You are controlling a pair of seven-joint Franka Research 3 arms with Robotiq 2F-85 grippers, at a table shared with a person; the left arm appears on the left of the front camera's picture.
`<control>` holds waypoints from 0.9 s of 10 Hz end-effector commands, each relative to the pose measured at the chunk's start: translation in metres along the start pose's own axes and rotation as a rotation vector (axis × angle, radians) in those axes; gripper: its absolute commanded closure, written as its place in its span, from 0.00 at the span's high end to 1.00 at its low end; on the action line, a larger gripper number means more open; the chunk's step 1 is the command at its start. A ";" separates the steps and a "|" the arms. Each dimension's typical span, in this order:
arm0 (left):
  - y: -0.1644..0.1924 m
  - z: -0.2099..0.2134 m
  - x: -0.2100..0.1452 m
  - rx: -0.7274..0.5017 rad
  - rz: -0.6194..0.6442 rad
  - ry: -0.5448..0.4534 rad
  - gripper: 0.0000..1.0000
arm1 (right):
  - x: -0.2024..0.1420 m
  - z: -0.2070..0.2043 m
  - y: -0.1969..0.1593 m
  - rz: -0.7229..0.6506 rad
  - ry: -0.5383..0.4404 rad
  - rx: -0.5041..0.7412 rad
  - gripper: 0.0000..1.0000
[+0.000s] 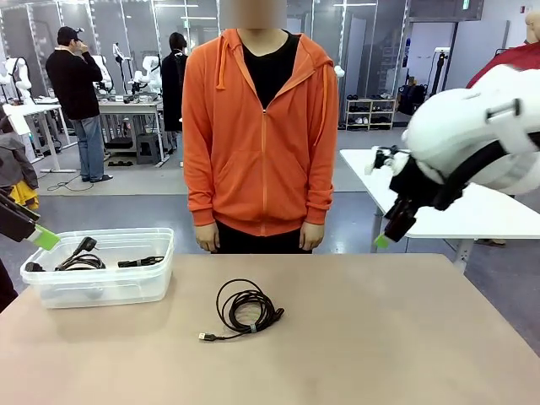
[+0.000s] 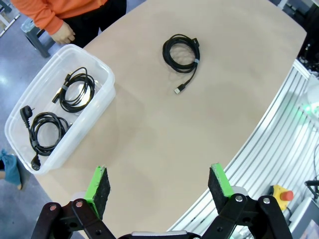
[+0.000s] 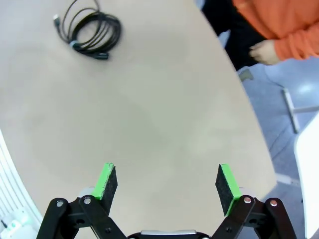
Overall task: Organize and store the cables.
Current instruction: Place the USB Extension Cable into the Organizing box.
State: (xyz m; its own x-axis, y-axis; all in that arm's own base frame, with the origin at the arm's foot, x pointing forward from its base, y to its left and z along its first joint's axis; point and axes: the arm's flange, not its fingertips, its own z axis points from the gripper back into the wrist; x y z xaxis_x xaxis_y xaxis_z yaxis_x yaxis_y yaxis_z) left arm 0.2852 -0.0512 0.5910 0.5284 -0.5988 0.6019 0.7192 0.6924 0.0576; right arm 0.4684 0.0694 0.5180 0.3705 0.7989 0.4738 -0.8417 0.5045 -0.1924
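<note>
- One coiled USB cable [image 1: 246,310] loose mid-table, right of plastic bin [image 1: 160,278]; two coils [image 2: 61,110] inside.
- Likely light, floppy; best pinched across banded bundle.
- Left gripper [image 2: 159,188], right gripper [image 3: 167,183]: jaws apart, empty.

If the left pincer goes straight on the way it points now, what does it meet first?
Probably the bare table. The open left pincer points at it between the container and the coiled cable, touching neither.

Bright, even overhead light; soft shadows; sharp focus; wrist views bulge at edges.
</note>
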 end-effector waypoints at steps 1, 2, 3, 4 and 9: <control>-0.002 -0.002 0.000 0.010 0.013 -0.008 1.00 | -0.011 0.036 0.014 -0.076 -0.033 -0.047 1.00; -0.002 -0.002 0.000 0.010 0.013 -0.008 1.00 | -0.022 0.055 0.014 -0.105 -0.022 -0.082 1.00; -0.002 -0.002 0.000 0.010 0.013 -0.008 1.00 | -0.035 0.072 0.011 -0.129 -0.032 -0.078 1.00; -0.002 -0.002 0.000 0.010 0.013 -0.008 1.00 | -0.051 0.088 0.007 -0.148 -0.045 -0.044 1.00; -0.002 -0.002 0.000 0.010 0.013 -0.008 1.00 | -0.109 0.125 0.013 -0.282 -0.035 -0.087 1.00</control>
State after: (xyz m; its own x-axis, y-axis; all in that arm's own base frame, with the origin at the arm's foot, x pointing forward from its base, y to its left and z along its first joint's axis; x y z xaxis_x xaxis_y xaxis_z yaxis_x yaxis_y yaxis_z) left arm 0.2852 -0.0513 0.5909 0.5282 -0.5988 0.6020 0.7195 0.6922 0.0572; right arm 0.3777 -0.0550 0.5766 0.5457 0.6335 0.5485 -0.6922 0.7097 -0.1310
